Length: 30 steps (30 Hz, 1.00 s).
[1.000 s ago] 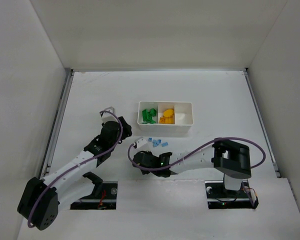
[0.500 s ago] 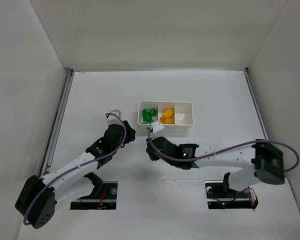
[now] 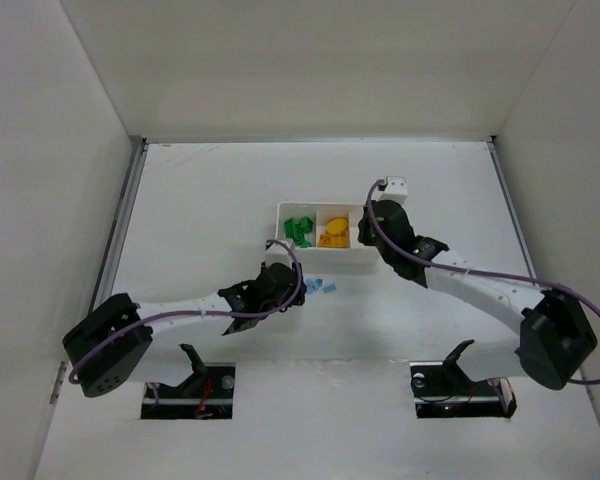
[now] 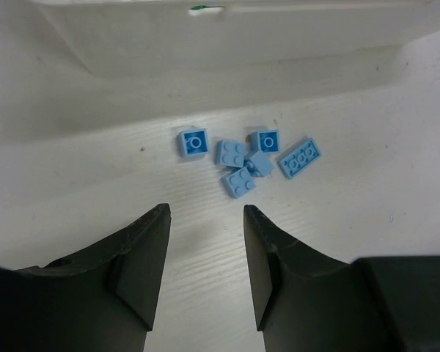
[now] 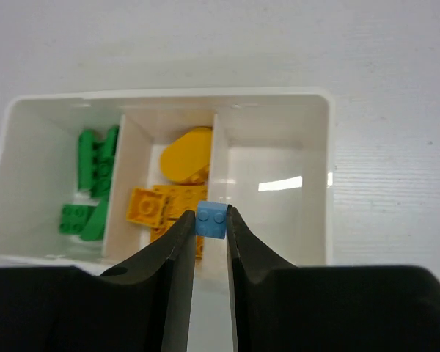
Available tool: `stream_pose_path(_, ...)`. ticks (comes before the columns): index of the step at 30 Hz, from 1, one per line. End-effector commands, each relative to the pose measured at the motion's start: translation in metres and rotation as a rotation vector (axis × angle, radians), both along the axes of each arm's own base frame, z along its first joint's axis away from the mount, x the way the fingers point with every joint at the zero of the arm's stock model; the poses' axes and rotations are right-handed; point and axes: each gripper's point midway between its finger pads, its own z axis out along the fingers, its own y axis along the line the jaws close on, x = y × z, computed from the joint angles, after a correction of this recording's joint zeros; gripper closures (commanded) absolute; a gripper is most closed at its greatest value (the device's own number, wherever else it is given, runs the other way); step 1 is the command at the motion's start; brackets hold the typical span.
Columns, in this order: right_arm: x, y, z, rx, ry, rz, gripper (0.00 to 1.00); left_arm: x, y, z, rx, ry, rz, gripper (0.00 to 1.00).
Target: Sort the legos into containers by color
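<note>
The white three-compartment tray (image 3: 330,262) holds green legos (image 5: 94,183) in its left part and yellow-orange legos (image 5: 177,192) in the middle; the right part (image 5: 273,192) looks bare. My right gripper (image 5: 210,224) hovers above the wall between the middle and right parts, shut on a small light blue lego (image 5: 212,218). In the top view it (image 3: 372,222) sits over the tray's right end. Several light blue legos (image 4: 243,160) lie loose on the table just in front of the tray. My left gripper (image 4: 205,211) is low just left of them, open and holding nothing.
White walls enclose the table on three sides, with metal rails along the left edge (image 3: 115,250) and the right edge (image 3: 520,250). Both arm bases (image 3: 190,385) sit at the near edge. The tray's near wall (image 4: 205,37) rises just beyond the blue pile.
The right arm swung from the blue pile up to the tray, carrying a blue lego. The left arm moved right and down to the blue pile, its jaws narrowing somewhat.
</note>
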Motion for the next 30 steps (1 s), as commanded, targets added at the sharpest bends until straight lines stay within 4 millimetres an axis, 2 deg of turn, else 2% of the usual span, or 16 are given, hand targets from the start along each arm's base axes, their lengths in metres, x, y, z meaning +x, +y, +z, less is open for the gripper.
stream_pose_path(1,0.019,-0.004,0.001,-0.011,-0.02,-0.012,0.74,0.014,-0.028,0.027,-0.069,-0.064,0.0,0.58)
stream_pose_path(4,0.026,-0.009,-0.006,-0.02,-0.007,-0.031,0.63,0.014,-0.033,0.024,-0.055,-0.067,-0.012,0.58)
stream_pose_path(7,0.025,-0.006,-0.002,-0.003,-0.021,-0.026,0.46,0.012,-0.034,0.02,-0.04,-0.061,-0.021,0.58)
stream_pose_path(8,0.024,-0.006,0.001,0.005,-0.031,-0.024,0.44,0.012,-0.034,0.018,-0.036,-0.058,-0.023,0.58)
stream_pose_path(11,0.02,-0.008,0.009,0.024,-0.051,-0.022,0.43,0.01,-0.038,0.012,-0.017,-0.043,-0.038,0.58)
stream_pose_path(15,0.006,-0.001,0.016,0.056,-0.071,0.018,0.45,0.009,-0.043,0.005,0.017,-0.036,-0.052,0.6)
stream_pose_path(22,-0.014,0.005,0.02,0.107,-0.084,0.056,0.45,0.014,-0.045,-0.01,0.073,-0.023,-0.052,0.65)
stream_pose_path(30,-0.022,0.006,0.017,0.133,-0.086,0.078,0.45,0.018,-0.044,-0.022,0.132,-0.026,-0.039,0.71)
